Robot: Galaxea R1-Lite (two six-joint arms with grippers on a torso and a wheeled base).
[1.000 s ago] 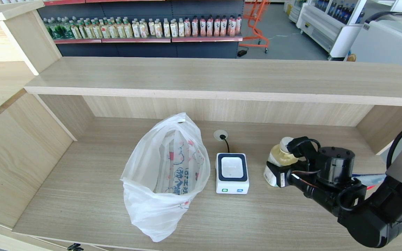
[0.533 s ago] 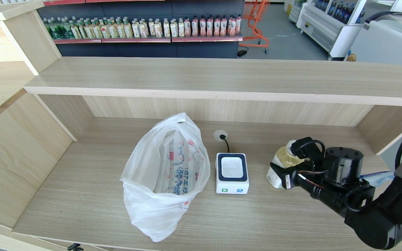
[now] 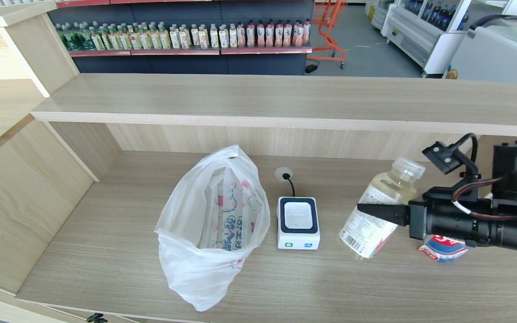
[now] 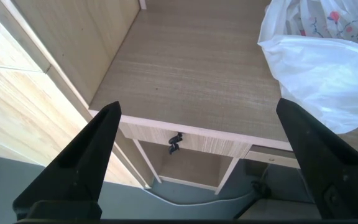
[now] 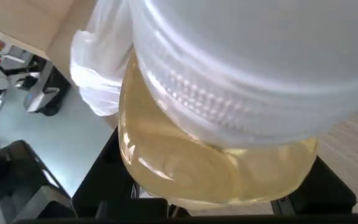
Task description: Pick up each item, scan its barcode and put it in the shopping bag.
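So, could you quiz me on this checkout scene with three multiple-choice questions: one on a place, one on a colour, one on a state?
1. Where does the scanner stand?
A) between the shopping bag and the bottle
B) inside the shopping bag
C) to the right of the bottle

2. What colour is the bottle's liquid?
A) red
B) dark blue
C) pale yellow

3. How is the bottle?
A) lying flat
B) held tilted by the right gripper
C) inside the shopping bag

Answers: A, the bag is on its left and the bottle on its right; C, it shows through the clear plastic; B, the gripper clamps its middle.
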